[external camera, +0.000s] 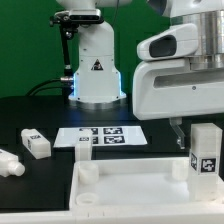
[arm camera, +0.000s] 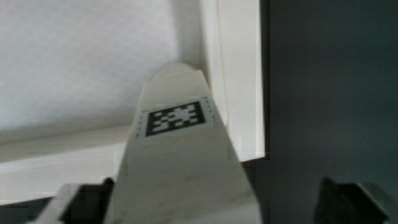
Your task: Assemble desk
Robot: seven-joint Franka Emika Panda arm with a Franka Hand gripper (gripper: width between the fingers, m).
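Note:
The desk's white tabletop panel (external camera: pixel 130 188) lies flat at the front of the black table, its rim and round corner sockets facing up. One white block leg (external camera: pixel 205 152) with a square tag stands upright at the panel's corner on the exterior view's right. My gripper (external camera: pixel 198 135) hangs straight over this leg, one dark finger (external camera: pixel 178 134) showing beside it. In the wrist view the tagged leg (arm camera: pixel 178 150) stands between the fingers of my gripper (arm camera: pixel 222 194), which is open: a dark gap separates the leg from one finger (arm camera: pixel 352 200). The tabletop panel (arm camera: pixel 89 70) lies underneath.
Two loose white legs (external camera: pixel 35 143) (external camera: pixel 8 163) lie on the table at the exterior view's left. The marker board (external camera: pixel 100 137) lies behind the tabletop. The white robot base (external camera: pixel 97 70) with its triangle logo stands at the back.

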